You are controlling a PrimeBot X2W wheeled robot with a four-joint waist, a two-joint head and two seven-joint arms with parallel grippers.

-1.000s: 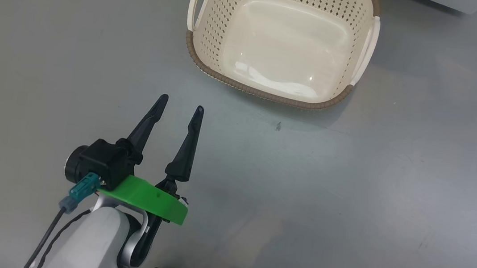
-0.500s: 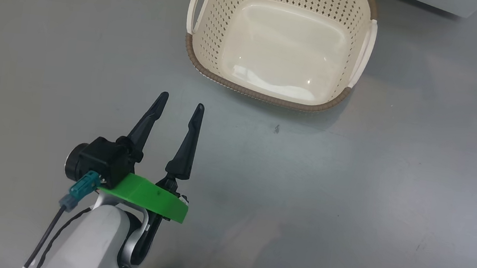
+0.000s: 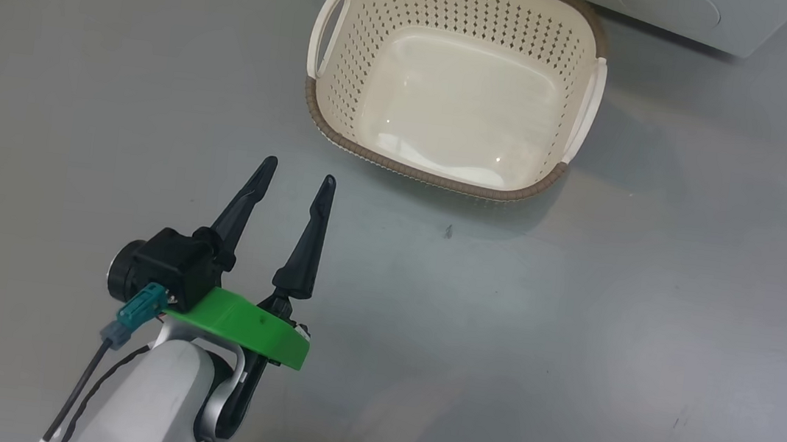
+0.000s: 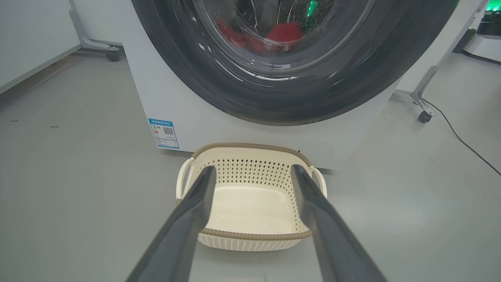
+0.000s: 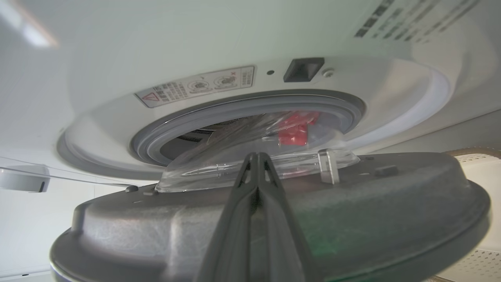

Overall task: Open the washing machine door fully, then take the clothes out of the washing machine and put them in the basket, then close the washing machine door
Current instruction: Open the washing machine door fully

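Observation:
The cream basket (image 3: 436,174) stands with nothing in it on the grey floor before the white washing machine (image 3: 683,17). My left gripper (image 3: 298,171) hangs open short of the basket (image 4: 254,234), nothing between its fingers (image 4: 184,231). The left wrist view looks past my left gripper (image 4: 253,168) at the washing machine door (image 4: 274,105), with red clothes (image 4: 283,33) behind its glass. In the right wrist view the door (image 5: 156,223) stands ajar from the washing machine (image 5: 117,58). My right gripper (image 5: 254,154) is shut, lying across the door's grey inner face, tips at the glass bowl. Clothes (image 5: 293,135) show through it.
A blue sticker (image 4: 164,133) sits low on the washer's front. Wheeled stand legs (image 4: 424,113) flank the machine on both sides, and a black cable (image 4: 462,141) runs over the floor at the right. Open grey floor surrounds the basket.
The head camera has moved with my body: the basket sits lower in the picture and the washer's base has come in at the top. My left gripper keeps its place, still open.

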